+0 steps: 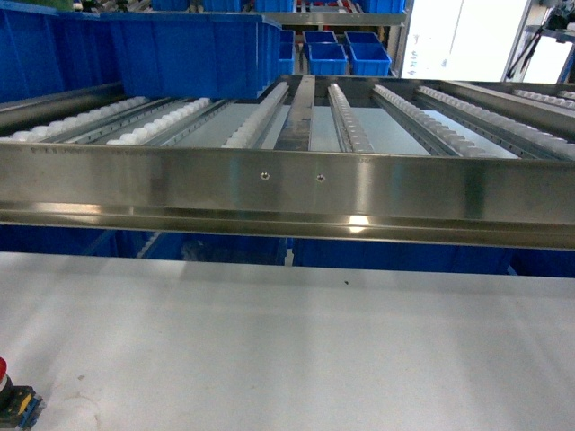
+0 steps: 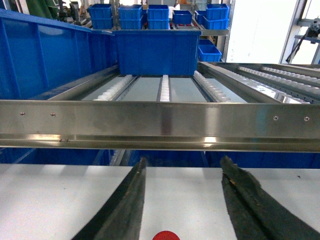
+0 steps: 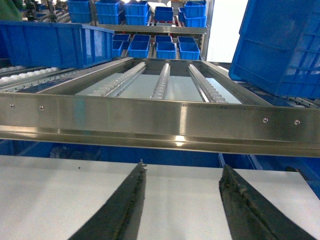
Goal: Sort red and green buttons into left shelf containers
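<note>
The red button (image 1: 3,373) stands at the bottom left edge of the white table in the head view, its dark body mostly cut off. In the left wrist view its red cap (image 2: 165,236) shows at the bottom edge between the spread fingers of my left gripper (image 2: 183,160), which is open and not touching it. My right gripper (image 3: 183,166) is open above bare table, holding nothing. A green button is out of view. The left shelf containers are a big blue bin (image 2: 40,55) at the left and another (image 2: 157,52) further back on the rollers. Neither gripper shows in the head view.
The shelf's steel front rail (image 1: 287,184) crosses ahead of the table (image 1: 287,341), with roller tracks (image 1: 260,117) behind it. A blue bin (image 3: 285,45) sits on the right lane. More blue bins (image 1: 346,54) stand on far racks and below the rail.
</note>
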